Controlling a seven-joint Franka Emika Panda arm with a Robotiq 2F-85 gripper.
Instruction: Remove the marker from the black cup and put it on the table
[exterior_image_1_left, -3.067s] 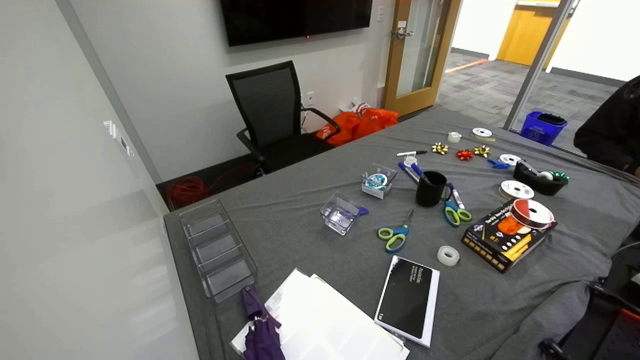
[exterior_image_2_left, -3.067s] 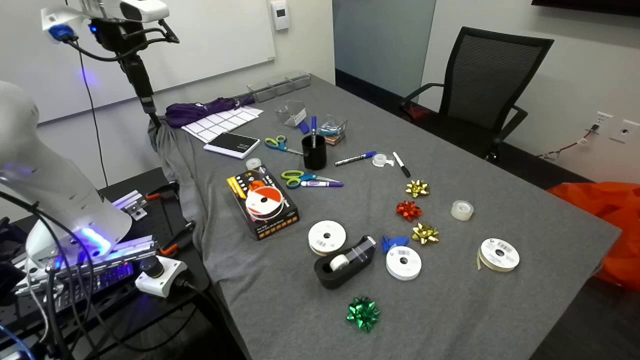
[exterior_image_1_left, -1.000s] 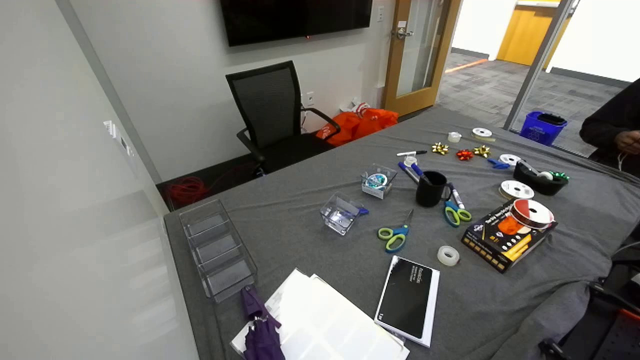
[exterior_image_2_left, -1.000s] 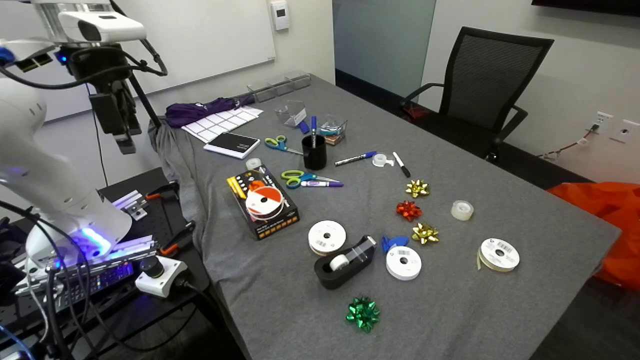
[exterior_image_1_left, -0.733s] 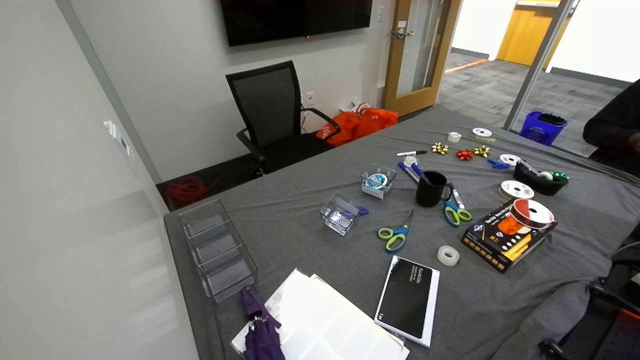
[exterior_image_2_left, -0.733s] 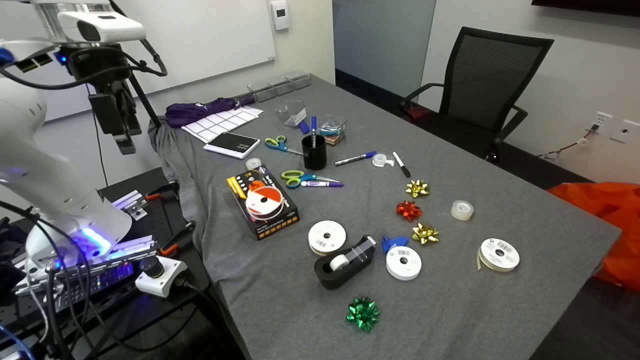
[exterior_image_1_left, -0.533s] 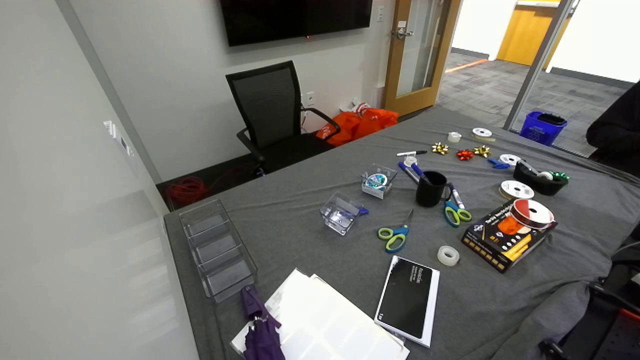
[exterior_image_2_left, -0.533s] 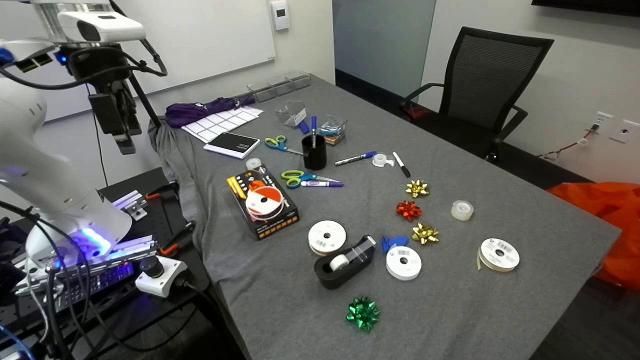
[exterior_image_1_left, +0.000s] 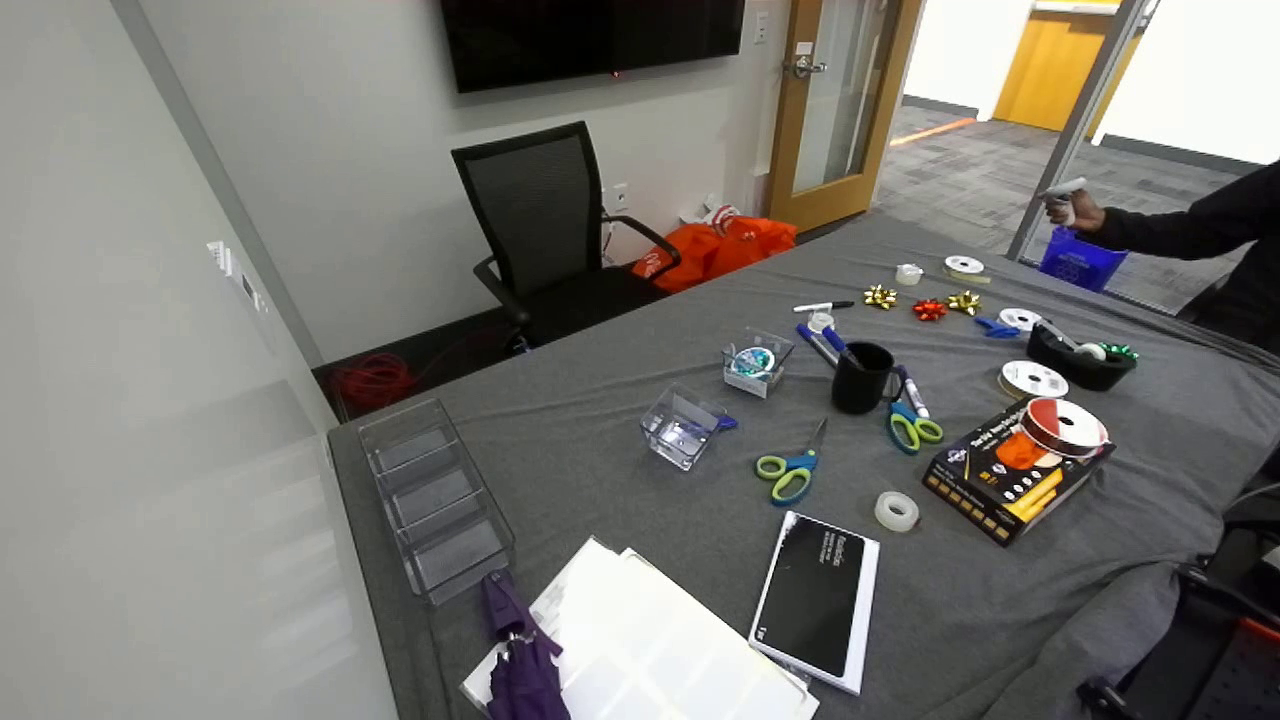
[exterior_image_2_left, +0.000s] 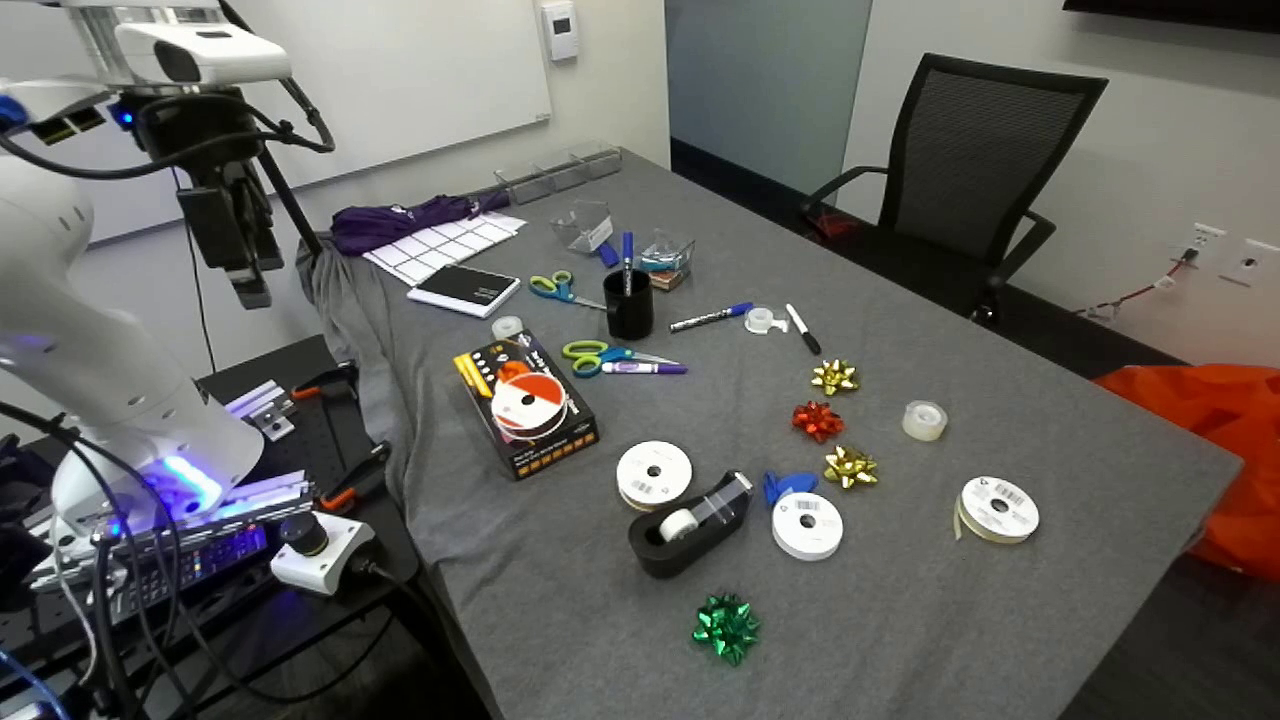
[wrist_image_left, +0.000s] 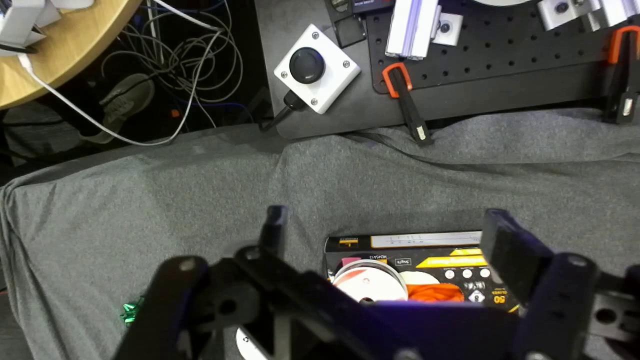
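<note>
Marker (exterior_image_2_left: 627, 260) in blk cup (exterior_image_2_left: 629, 314), blue end up, inboard of robot-side edge of table (exterior_image_2_left: 880, 620). Prob. light, stiff, slick; I'd pinch blue end, above rim. My gripper (wrist_image_left: 387, 221): spread wide, nothing held, near that edge.

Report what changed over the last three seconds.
The gripper shifted left and down in an exterior view, grasping nothing. A person's hand, holding something white, reached left in an exterior view. The marker stayed in the black cup; everything else on the table stayed put.
</note>
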